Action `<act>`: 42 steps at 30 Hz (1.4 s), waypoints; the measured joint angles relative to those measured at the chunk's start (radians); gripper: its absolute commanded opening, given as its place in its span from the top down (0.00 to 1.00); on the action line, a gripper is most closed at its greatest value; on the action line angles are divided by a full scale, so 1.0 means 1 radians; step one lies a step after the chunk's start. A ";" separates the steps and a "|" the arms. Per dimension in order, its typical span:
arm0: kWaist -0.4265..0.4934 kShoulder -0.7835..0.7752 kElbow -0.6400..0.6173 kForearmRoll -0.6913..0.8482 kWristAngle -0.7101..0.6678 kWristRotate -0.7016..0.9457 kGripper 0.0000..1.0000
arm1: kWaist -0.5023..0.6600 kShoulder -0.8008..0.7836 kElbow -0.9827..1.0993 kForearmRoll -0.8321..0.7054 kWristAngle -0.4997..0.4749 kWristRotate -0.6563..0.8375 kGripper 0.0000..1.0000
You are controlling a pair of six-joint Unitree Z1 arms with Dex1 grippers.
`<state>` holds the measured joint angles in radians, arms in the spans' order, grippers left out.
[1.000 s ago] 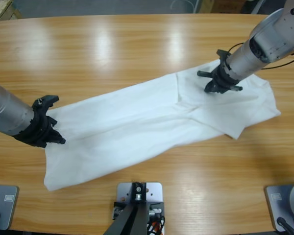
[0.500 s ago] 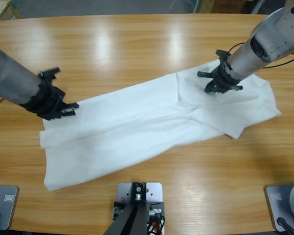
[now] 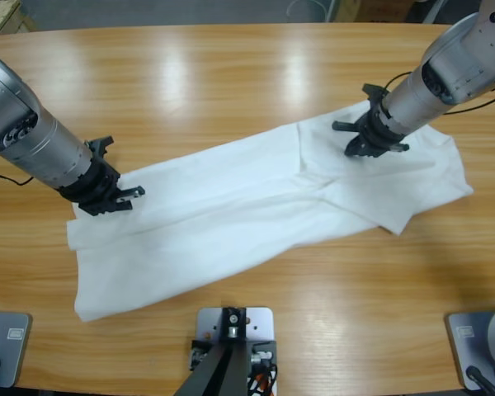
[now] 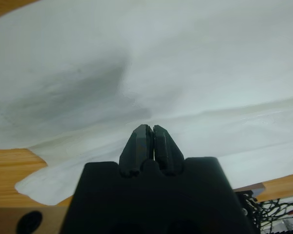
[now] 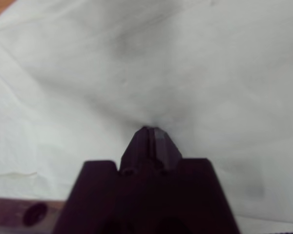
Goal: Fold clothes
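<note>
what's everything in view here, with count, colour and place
plain white short-sleeved cotton t-shirt: one, white, spread in a long diagonal band across the middle of the table, partly folded lengthwise
long wooden table: one, light brown, under the t-shirt and filling the high view
left gripper: one, black, on the t-shirt's upper edge near the left of the high view, jaws shut with no cloth visibly between them
right gripper: one, black, pressed into the t-shirt toward the right of the high view, jaws together with cloth puckered at the tips
</note>
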<state>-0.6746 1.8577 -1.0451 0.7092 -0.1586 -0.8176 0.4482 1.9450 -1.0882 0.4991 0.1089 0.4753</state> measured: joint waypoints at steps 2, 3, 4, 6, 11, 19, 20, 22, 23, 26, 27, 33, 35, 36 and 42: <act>0.000 0.001 0.009 0.000 0.003 0.009 1.00 | 0.000 0.000 0.000 0.002 0.000 -0.003 1.00; 0.000 0.001 0.015 0.000 0.009 0.013 1.00 | 0.000 0.000 0.000 0.004 0.000 -0.005 1.00; 0.000 0.001 0.021 0.000 0.015 0.015 1.00 | 0.000 0.000 0.000 0.006 0.000 -0.008 1.00; 0.000 0.002 0.032 0.000 0.019 0.017 1.00 | -0.001 0.000 0.000 0.008 0.000 -0.013 1.00; 0.000 0.009 0.039 0.000 -0.023 0.016 1.00 | -0.002 -0.001 0.000 0.011 0.000 -0.018 1.00; -0.008 -0.014 0.083 0.000 -0.150 0.016 1.00 | -0.004 -0.001 0.001 0.011 0.000 -0.018 1.00; -0.012 -0.014 0.100 0.000 -0.153 0.016 1.00 | -0.004 -0.001 0.001 0.011 0.000 -0.018 1.00; -0.021 -0.014 0.130 -0.002 -0.154 0.014 1.00 | -0.004 -0.001 0.001 0.011 0.000 -0.018 1.00; -0.025 -0.016 0.151 -0.005 -0.154 0.010 1.00 | -0.004 -0.001 0.001 0.011 -0.001 -0.019 1.00; -0.032 -0.047 0.201 -0.022 -0.158 -0.021 1.00 | -0.004 -0.001 0.001 0.011 -0.001 -0.020 1.00; -0.039 -0.067 0.217 -0.029 -0.165 -0.035 1.00 | -0.004 -0.001 0.001 0.011 -0.001 -0.020 1.00; -0.081 -0.215 0.246 -0.062 -0.191 -0.106 1.00 | -0.004 -0.001 0.002 0.011 -0.001 -0.020 1.00; -0.075 -0.266 0.240 -0.064 -0.191 -0.115 1.00 | -0.004 -0.001 0.002 0.010 -0.001 -0.020 1.00; -0.065 -0.283 0.235 -0.065 -0.186 -0.120 1.00 | -0.004 -0.001 0.002 0.010 -0.001 -0.020 1.00; 0.039 -0.308 0.215 -0.078 -0.080 -0.207 1.00 | -0.004 -0.001 0.006 0.008 -0.001 -0.022 1.00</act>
<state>-0.6352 1.5493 -0.8297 0.6312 -0.2385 -1.0241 0.4441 1.9439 -1.0825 0.5067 0.1078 0.4531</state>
